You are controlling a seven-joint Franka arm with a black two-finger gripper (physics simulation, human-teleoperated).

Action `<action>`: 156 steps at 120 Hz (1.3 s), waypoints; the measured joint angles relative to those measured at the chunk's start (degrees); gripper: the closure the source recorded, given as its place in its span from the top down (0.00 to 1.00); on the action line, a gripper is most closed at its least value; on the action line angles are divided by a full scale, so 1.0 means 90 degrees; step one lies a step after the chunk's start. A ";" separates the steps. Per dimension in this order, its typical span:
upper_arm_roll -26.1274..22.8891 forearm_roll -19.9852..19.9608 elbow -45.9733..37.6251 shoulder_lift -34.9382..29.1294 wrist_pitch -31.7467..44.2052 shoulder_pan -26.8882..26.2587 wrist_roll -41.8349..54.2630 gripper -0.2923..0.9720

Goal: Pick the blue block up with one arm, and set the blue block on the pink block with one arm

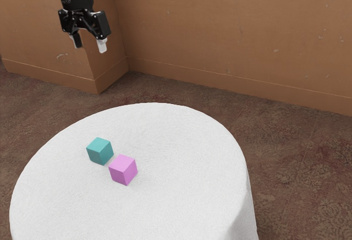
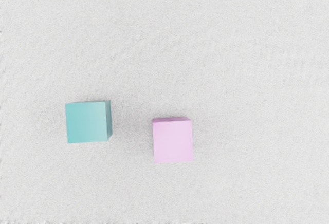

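Brown panelled walls (image 1: 247,31) and a mottled brown floor (image 1: 297,157) frame a round table draped in white cloth (image 1: 181,141). Up top, the black two-finger pincer (image 1: 89,43) hangs high over it, jaws spread wide, nothing between them. Far below sits the small matte teal-blue block (image 1: 99,151), flat on the cloth near the table's middle. Just beside it, on the exterior view's right and a touch nearer the camera, is a matte pink block (image 1: 122,169) of like size. Down through the wrist camera, the teal-blue block (image 2: 88,122) and the pink block (image 2: 172,140) lie side by side with a clear strip of cloth between them. The blue one looks light, rigid and smooth-sided: no fear of crushing, I'd say, but some chance of slipping. Best hold: two opposite upright faces at about mid-height, choosing the pair that keeps the fingers off the pink neighbour.
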 joint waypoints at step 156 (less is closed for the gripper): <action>-0.0604 0.0690 -0.3884 -0.1261 0.2297 0.1146 0.0280 0.77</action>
